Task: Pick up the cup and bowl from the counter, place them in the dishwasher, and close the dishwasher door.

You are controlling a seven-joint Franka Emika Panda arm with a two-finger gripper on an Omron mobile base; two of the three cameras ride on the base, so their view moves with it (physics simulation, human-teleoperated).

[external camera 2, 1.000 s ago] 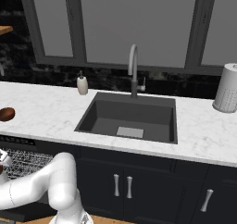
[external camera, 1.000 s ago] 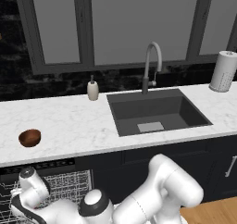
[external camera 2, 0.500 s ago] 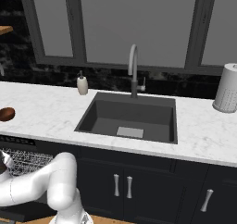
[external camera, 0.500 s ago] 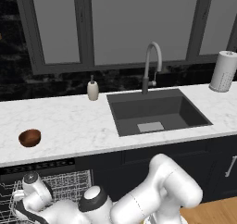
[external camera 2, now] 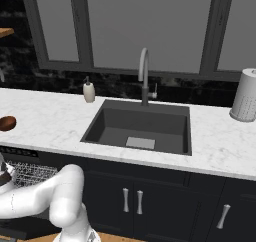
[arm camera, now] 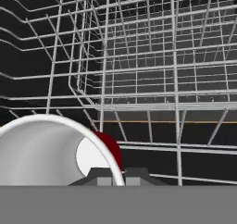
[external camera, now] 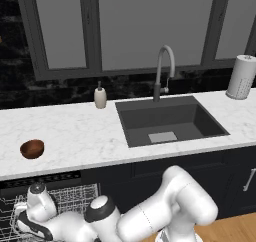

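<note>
Inside the open dishwasher [external camera: 60,198], among the white wire racks [arm camera: 139,70], the cup [arm camera: 60,149] is pinched by its white rim between the gripper's [arm camera: 118,174] two dark fingertips, which are clenched on it. The hand view looks straight into the cup's white inside, with a sliver of its red wall showing past the rim, and the rack wires cross behind and above it. Whether the cup's base already rests on a rack cannot be told. From the left base view the arm reaches low to the left, its hand down in front of the rack.

The bowl [external camera: 32,148] sits alone on the counter [external camera: 80,136], near the front edge at the far left, above the dishwasher; the right base view catches it at the left border [external camera 2: 7,123]. It is well apart from the soap bottle [external camera: 100,97], the sink [external camera: 170,121] and the paper towel roll [external camera: 241,77].

By this showing the task seems less than halfway: the cup is in the machine but not yet let go, the bowl is untouched, and the dishwasher door is still to be shut. What remains, as a judgement, is to release the cup, fetch the bowl, rack it, and close up.
</note>
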